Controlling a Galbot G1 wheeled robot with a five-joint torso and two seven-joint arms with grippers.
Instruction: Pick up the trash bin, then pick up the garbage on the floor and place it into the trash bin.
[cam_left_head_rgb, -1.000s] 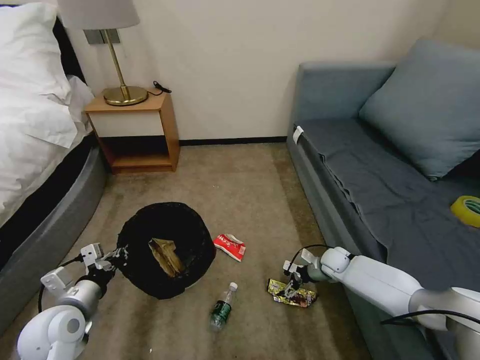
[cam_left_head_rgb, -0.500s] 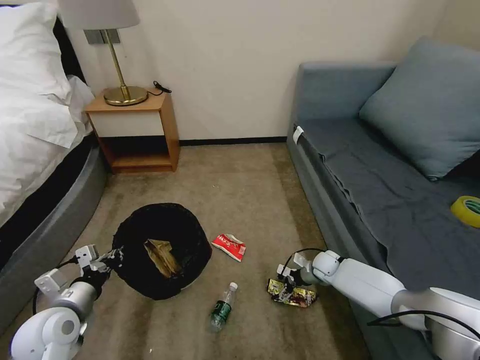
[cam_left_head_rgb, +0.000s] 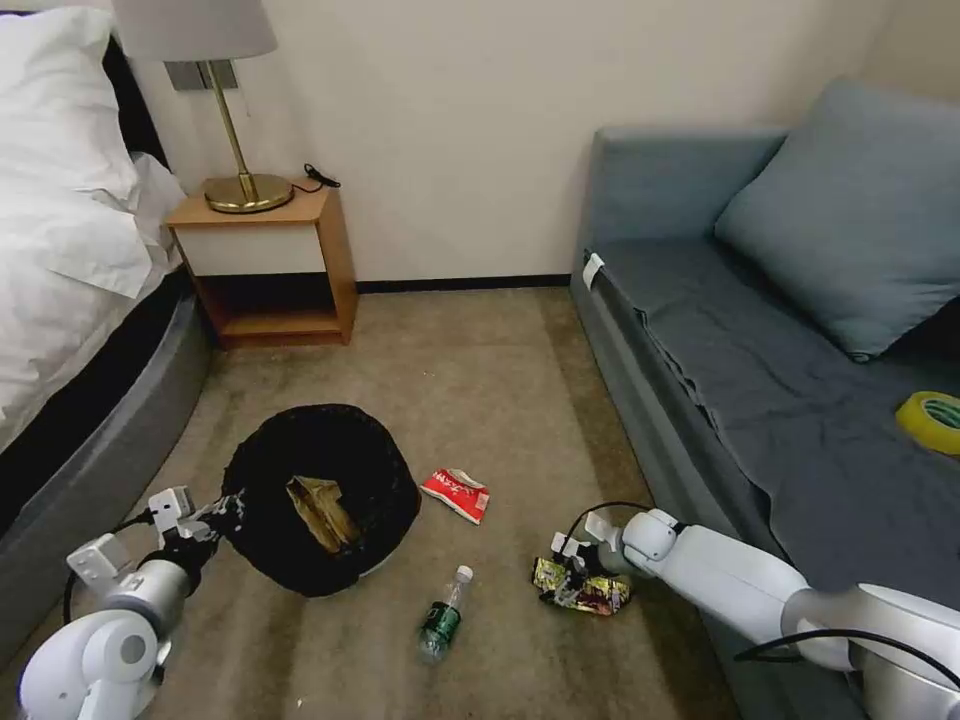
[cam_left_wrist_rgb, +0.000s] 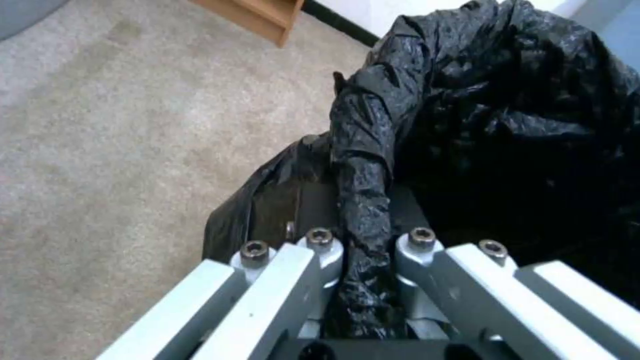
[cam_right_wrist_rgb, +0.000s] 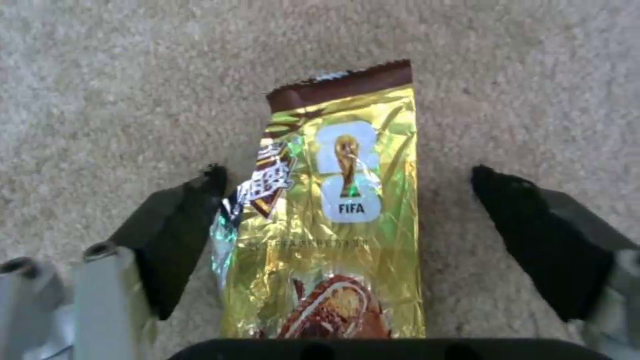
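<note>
- The wrapper (cam_right_wrist_rgb: 333, 220) lies flat on the carpet (cam_left_head_rgb: 480, 380), directly between the spread fingers of the right gripper (cam_right_wrist_rgb: 347, 220), one finger at each long edge.
- Judgement: close squarely across its width and press low, since thin foil can slip under the pads; pinching a crease would hold better.
- The bin (cam_left_head_rgb: 320, 495) sits well to the left of that gripper, its mouth tipped open, a brown bag (cam_left_head_rgb: 322, 512) already inside.
- The left gripper (cam_left_wrist_rgb: 365, 250) is pinched on the bin's black liner edge.
- The bottle (cam_left_head_rgb: 444, 612) and red packet (cam_left_head_rgb: 457, 493) lie on the carpet between bin and right gripper.
</note>
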